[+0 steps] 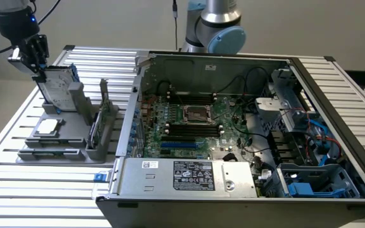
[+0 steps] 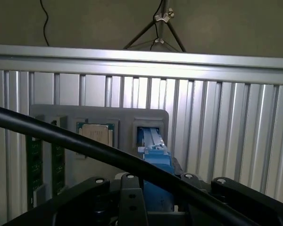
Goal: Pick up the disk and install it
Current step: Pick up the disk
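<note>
My gripper [image 1: 40, 71] sits at the top edge of the disk [image 1: 59, 88], a flat silver slab in a blue plastic frame. It stands upright in a slot of the grey moulded holder [image 1: 55, 154]. Whether I clamp it I cannot tell, since a black cable [image 2: 85, 146] crosses the contact. Beside it in the holder lie a square silver chip [image 1: 48, 126] and thin green cards [image 2: 34, 160]. Well apart, the open computer case [image 1: 208, 66] rests on the ribbed metal table [image 1: 30, 190].

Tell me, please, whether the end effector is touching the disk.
Cannot tell. In the exterior view the end effector overlaps the top edge of the disk, but neither contact nor gap shows plainly.
</note>
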Action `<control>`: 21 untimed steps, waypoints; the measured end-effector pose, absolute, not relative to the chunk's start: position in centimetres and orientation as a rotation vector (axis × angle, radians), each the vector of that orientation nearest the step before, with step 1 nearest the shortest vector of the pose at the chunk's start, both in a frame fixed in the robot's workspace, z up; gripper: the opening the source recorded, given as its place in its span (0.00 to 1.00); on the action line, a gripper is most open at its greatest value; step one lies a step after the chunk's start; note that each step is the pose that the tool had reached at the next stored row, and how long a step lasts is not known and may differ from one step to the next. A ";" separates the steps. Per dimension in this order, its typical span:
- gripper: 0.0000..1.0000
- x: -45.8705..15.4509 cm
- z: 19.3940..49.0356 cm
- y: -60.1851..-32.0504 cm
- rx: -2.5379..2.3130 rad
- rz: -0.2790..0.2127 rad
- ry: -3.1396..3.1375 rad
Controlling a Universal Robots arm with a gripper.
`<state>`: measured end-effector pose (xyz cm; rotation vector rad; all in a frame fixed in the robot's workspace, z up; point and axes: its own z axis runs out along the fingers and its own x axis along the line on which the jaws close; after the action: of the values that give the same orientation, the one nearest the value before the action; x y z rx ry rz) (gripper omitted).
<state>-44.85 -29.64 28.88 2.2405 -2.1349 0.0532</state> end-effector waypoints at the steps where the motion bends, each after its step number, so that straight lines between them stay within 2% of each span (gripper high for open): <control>1: 0.33 -44.8 28.9 -29.6 2.240 0.054 -2.134; 21: 0.33 -44.8 28.9 -29.6 2.240 0.055 -2.134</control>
<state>-44.84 -29.64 28.89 2.2400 -2.1338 0.0545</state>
